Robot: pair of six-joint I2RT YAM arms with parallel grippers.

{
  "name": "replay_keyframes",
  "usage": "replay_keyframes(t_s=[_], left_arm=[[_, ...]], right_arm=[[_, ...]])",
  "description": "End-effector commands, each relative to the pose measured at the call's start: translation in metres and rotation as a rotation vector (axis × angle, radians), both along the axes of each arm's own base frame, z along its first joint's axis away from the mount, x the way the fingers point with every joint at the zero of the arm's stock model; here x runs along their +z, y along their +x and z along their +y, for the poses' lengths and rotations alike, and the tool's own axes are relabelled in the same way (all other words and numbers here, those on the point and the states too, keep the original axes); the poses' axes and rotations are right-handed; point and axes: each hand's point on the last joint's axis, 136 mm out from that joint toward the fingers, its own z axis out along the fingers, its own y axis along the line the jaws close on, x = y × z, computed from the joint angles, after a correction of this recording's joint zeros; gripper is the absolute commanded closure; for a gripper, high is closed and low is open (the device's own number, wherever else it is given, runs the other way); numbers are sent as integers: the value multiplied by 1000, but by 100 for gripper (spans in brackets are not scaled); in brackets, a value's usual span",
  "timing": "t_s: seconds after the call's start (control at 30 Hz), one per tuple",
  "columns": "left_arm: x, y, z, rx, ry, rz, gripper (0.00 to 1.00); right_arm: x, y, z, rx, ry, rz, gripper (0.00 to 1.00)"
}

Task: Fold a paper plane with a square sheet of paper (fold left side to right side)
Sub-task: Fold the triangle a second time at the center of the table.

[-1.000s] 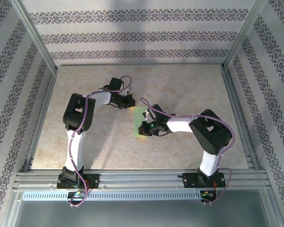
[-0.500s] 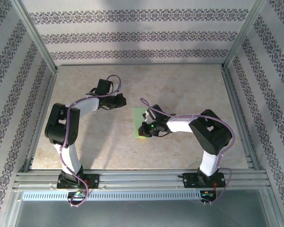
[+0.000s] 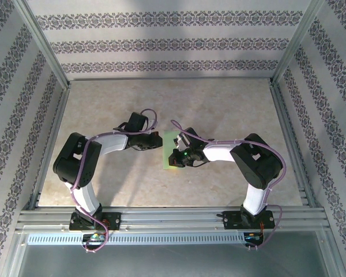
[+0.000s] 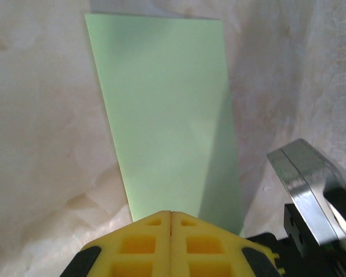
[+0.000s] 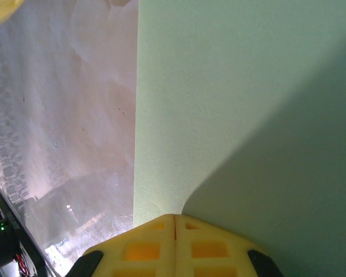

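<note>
Left gripper point(image 3: 157, 142): jaws meeting, gripping nothing, moving above sheet's left edge
Square sheet of paper point(image 3: 168, 152): lying flat between grippers, apparently halved
Right gripper point(image 3: 175, 157): jaws meeting, empty, tips over sheet
Technique: moving left gripper above sheet's edge, pinning sheet

A pale beige, marbled tabletop point(image 3: 230, 109) lies in the middle, softly lit, with faint shadows. White wallpaper with grey floral bands covers the far wall point(image 3: 173, 40), the left wall point(image 3: 14, 109) and the right wall point(image 3: 334, 109). Aluminium posts point(image 3: 43, 43) slant at the far corners. A metal rail point(image 3: 173, 218) runs along the near edge.
</note>
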Motion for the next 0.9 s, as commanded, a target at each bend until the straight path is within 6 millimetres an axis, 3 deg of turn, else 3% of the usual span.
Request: replay_keyframes(t_s=[0.0,0.13,0.27,0.37,0.5,0.63,0.87], left_arm=[[-4,9,-12,-16,-23,-8,93],[-15,12,-18,-26,-10,1,93],[-29,9,-9,-26,65,12,93],[-40,0,-3,-30,100,36,93],[-52,-12,1,-26,109,67,93],[-57,-19,3,-18,112,82,94],[-57,-24,2,-16,112,93,94]], right_arm=[[-37,-31,-29,-11,-160,134,100],[-36,-30,-28,-7,-157,134,100],[-31,-29,-27,-10,-147,127,100],[-11,-20,-17,-14,-85,97,94],[31,-1,-10,-31,-2,19,80],[57,7,-27,-70,23,-25,72],[39,-6,-68,-135,-25,43,65]])
